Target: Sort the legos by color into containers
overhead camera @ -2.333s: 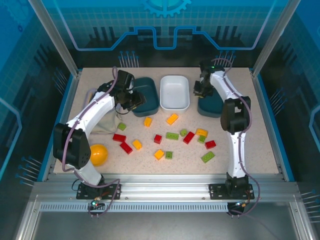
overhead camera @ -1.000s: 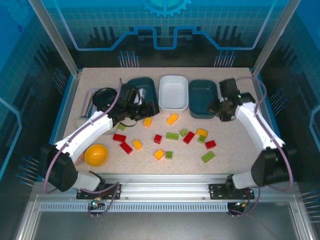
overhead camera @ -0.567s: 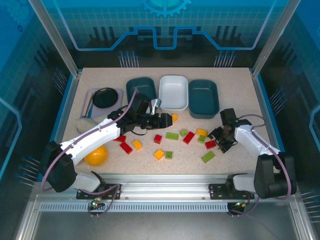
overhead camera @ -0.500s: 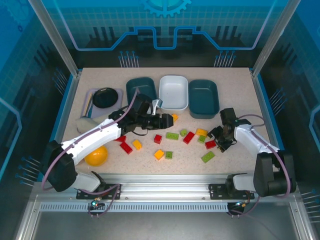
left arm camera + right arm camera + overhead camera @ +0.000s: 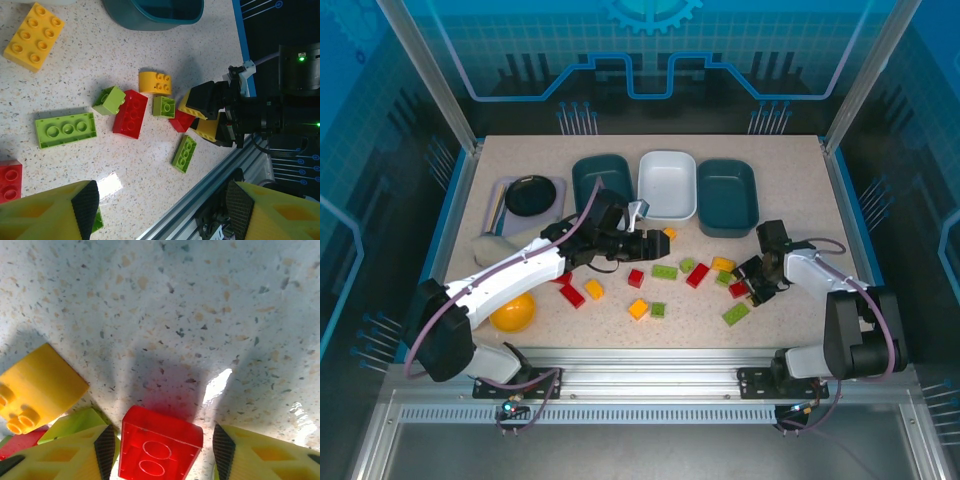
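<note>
Right gripper (image 5: 752, 287) is down on the table (image 5: 800, 210), jaws spread either side of a red lego (image 5: 159, 445), a touch closer in than half a second ago. Left gripper (image 5: 648, 242) hangs wide open over the scattered legos (image 5: 736, 314), barely moved. The three containers (image 5: 668, 190) sit in a row behind.

I'm in a robot lab cell, definitely not anybody's home: aluminium frame (image 5: 650, 372) all around, blue see-through panels (image 5: 650, 50) printed with gears and circuit lines (pretty sci-fi), and a speckled tabletop (image 5: 790, 165) boxed inside.
</note>
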